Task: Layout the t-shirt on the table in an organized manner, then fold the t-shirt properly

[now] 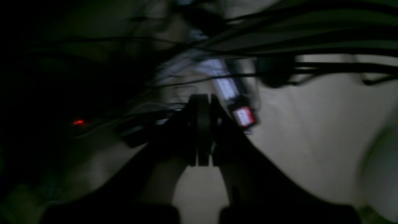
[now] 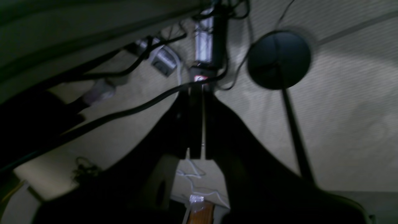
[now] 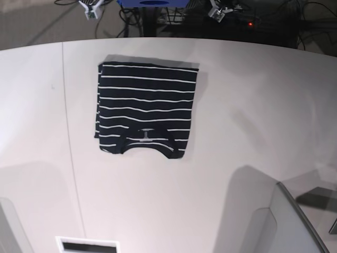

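Both grippers, left (image 1: pixel 200 130) and right (image 2: pixel 196 124), are shut and empty, away from the table (image 3: pixel 247 105). On it lies the folded t-shirt (image 3: pixel 146 109): soft, light, likely best pinched at corners.

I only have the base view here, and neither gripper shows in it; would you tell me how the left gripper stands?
Observer: The left gripper is shut, its fingers pressed together with nothing between them.
Operator: Thank you. And the right one?
Observer: The right gripper is shut too, and holds no cloth.
Operator: What lies beyond the right gripper?
Observer: Floor with black cables and a round black stand base; the t-shirt and the table do not show in that view.
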